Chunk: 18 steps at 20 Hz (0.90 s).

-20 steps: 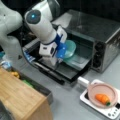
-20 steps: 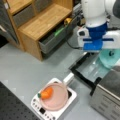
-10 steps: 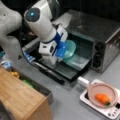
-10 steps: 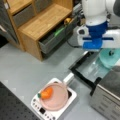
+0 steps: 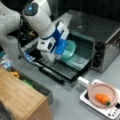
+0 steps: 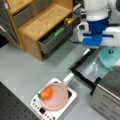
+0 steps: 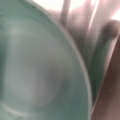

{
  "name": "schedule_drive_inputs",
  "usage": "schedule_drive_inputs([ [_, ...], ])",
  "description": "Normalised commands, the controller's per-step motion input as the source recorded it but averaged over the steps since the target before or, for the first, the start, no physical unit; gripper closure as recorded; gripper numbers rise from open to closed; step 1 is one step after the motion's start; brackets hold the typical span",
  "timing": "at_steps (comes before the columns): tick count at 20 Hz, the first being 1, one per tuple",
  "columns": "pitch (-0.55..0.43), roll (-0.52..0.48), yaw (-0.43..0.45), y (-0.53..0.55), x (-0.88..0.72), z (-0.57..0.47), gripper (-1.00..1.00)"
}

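Observation:
My gripper (image 5: 60, 50) (image 6: 99, 46), with a blue bracket, is open at a teal bowl (image 5: 69, 48) (image 6: 110, 56). The bowl is tilted at the mouth of a silver toaster oven (image 5: 100, 32) (image 6: 108, 98), above its lowered glass door (image 5: 62, 70) (image 6: 86, 71). In the wrist view the bowl (image 7: 37, 70) fills nearly the whole picture, with the oven's rack bars behind it. The fingertips themselves are hidden by the bowl and the hand.
A pink pan (image 5: 110, 90) (image 6: 58, 100) holding a carrot (image 5: 102, 98) (image 6: 46, 93) sits on a white cooker (image 5: 110, 112) (image 6: 72, 98) in front of the oven. A wooden cabinet (image 5: 20, 100) (image 6: 37, 22) has an open drawer (image 6: 53, 38) with green and yellow items.
The gripper has risen slightly. The pan, carrot and cabinet have not moved.

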Motion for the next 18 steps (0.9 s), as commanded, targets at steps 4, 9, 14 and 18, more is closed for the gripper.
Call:
schedule_drive_inputs([
  [4, 0.056, -0.167, 0.047, -0.05, 0.21, 0.21, -1.00],
  [9, 0.071, -0.111, 0.062, -0.09, 0.25, 0.18, -1.00],
  [14, 0.096, -0.072, 0.073, -0.11, 0.27, 0.18, -1.00],
  [18, 0.124, -0.068, 0.086, -0.13, 0.30, 0.20, -1.00],
])
